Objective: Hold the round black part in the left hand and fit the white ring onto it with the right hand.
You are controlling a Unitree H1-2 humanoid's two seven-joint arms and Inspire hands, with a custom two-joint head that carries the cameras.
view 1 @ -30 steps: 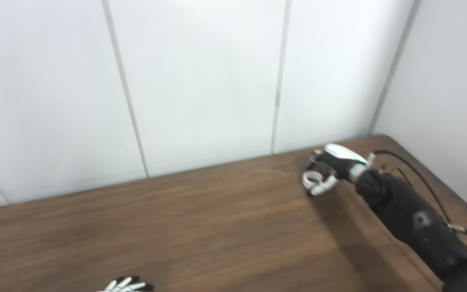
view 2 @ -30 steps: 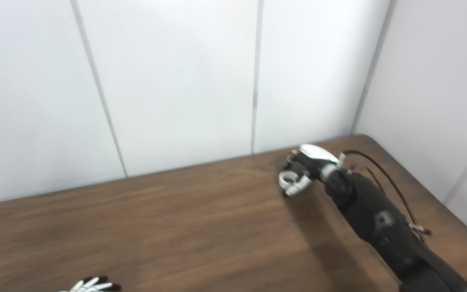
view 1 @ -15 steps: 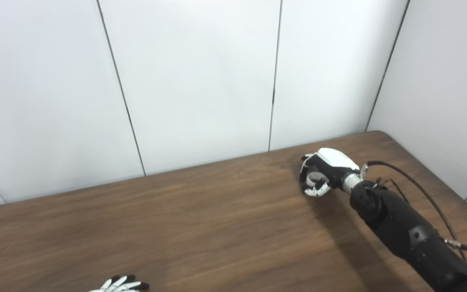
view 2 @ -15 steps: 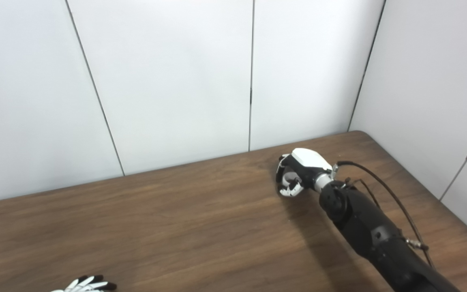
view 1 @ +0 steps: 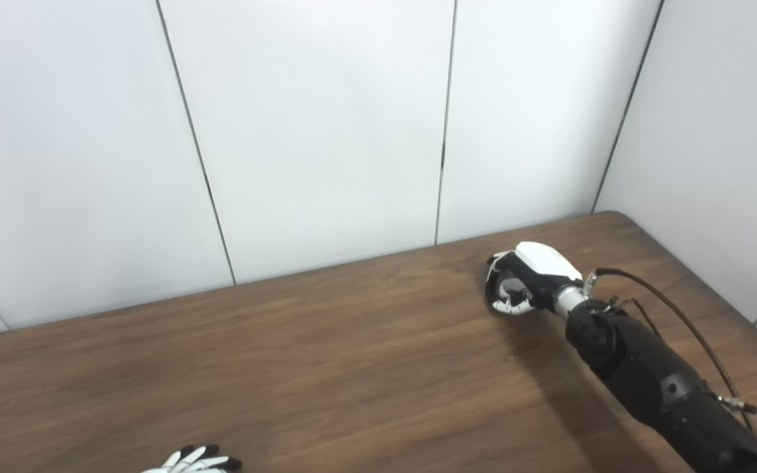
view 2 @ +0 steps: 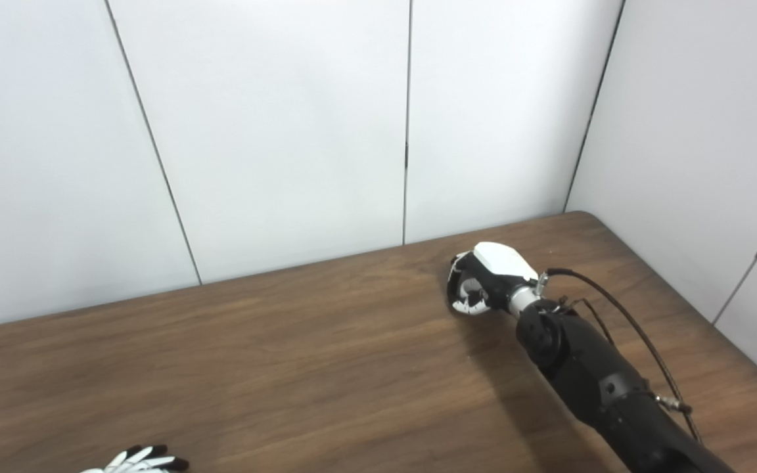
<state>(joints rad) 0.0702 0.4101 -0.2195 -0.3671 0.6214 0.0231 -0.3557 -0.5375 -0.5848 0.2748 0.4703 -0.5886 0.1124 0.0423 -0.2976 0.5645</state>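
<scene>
My right hand (view 1: 523,282) rests low over the far right part of the wooden table (view 1: 352,368), with its white back facing up. Its fingers are curled shut around the white ring (view 1: 507,289), which shows partly inside the curl; it also shows in the right eye view (view 2: 469,291). Of my left hand (view 1: 196,460) only the spread black and white fingertips show at the bottom edge, with nothing in them. The round black part is not in view.
White wall panels (view 1: 326,131) stand along the table's far edge and right side. A black cable (view 1: 681,309) loops beside the right forearm (view 1: 641,368). The table's rounded far right corner (view 1: 615,217) is close behind the right hand.
The camera shifted and steadied after the oldest frames. The right hand's fingers have curled tighter around the white ring and the hand has settled a little lower. The left fingertips stay put.
</scene>
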